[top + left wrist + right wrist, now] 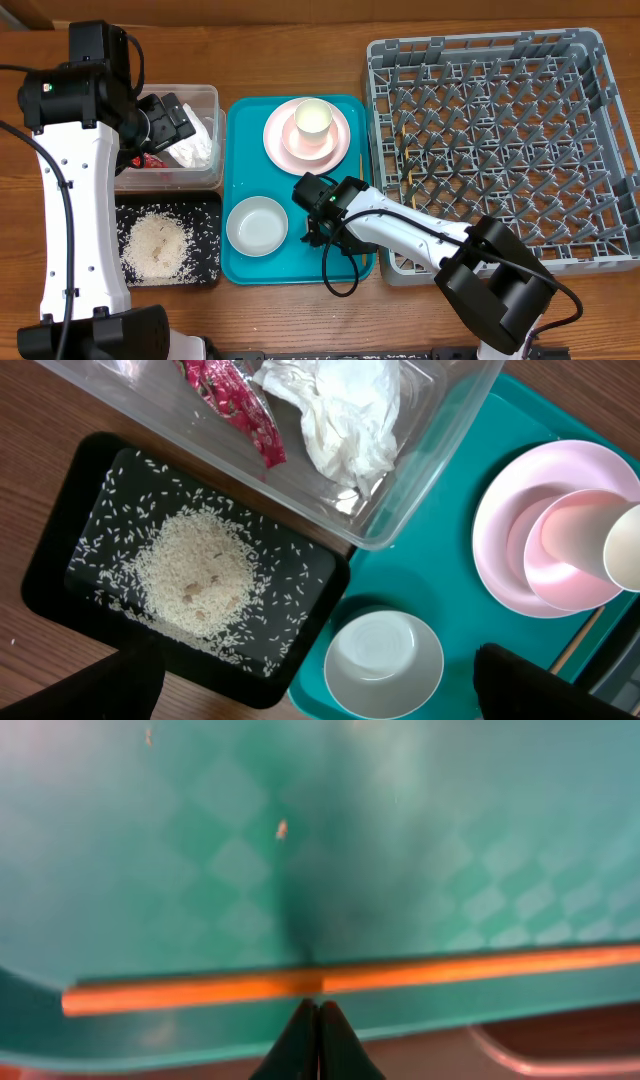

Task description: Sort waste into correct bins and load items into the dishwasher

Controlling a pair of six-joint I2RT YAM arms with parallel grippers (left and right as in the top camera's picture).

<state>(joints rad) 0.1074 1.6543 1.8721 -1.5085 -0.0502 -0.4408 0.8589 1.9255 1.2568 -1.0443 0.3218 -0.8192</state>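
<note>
A brown wood-grain table (300,50) shows in every view. In the middle lies a teal tray (245,150) whose surface bears a faint diamond pattern. At its far end a pink plate (280,140) holds a pink bowl (312,153), with a cream cup (313,118) in the bowl. A white bowl (257,225) stands alone near the tray's near left corner. Left of the tray, a clear tub (215,100) holds the red wrapper (235,410) and the napkin (345,415). Just in front of it, a black tray (60,530) carries a heap of rice (158,245) with loose grains scattered around. The grey rack (480,40) takes the table's right side. The left gripper (168,120) hangs over the tub, its fingers (130,685) spread wide. The right gripper (318,1012) is low over the teal tray's near right corner, fingers pressed together, their tips meeting a chopstick (450,968) that lies along the tray's edge. They do not pinch it.
</note>
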